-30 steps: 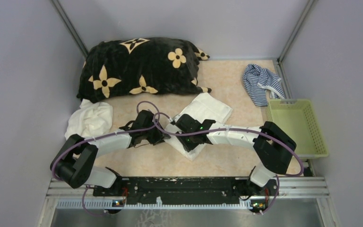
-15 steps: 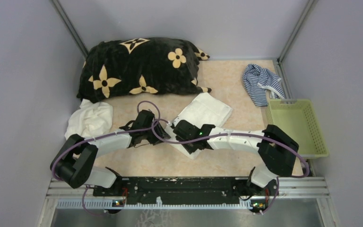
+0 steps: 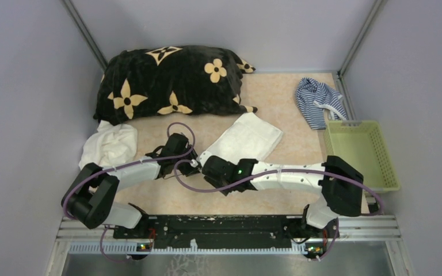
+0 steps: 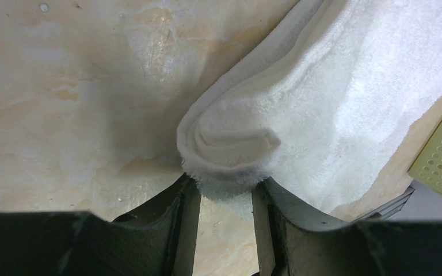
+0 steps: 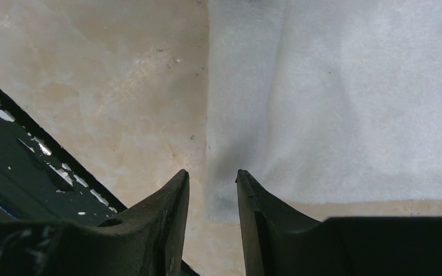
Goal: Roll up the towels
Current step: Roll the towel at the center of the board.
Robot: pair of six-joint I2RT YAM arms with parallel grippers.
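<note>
The pale green perforated plastic basket (image 3: 359,154) at the right holds nothing visible. Two white terry towels: one crumpled (image 3: 110,145) at the left, one long flat towel (image 3: 245,138) mid-table, its near end rolled. The left gripper (image 4: 224,192) pinches that rolled end. The right gripper (image 5: 212,185), jaws narrowly apart, straddles the towel's corner edge, gripping nothing. One black flowered pillow (image 3: 172,80) lies far left, one blue-and-white striped garment (image 3: 317,100) far right.

I see both arms stretched toward mid-frame in the top view. My left gripper (image 4: 224,187) has its jaws pinched on cloth; my right gripper (image 5: 212,178) holds its jaws slightly parted, empty.
</note>
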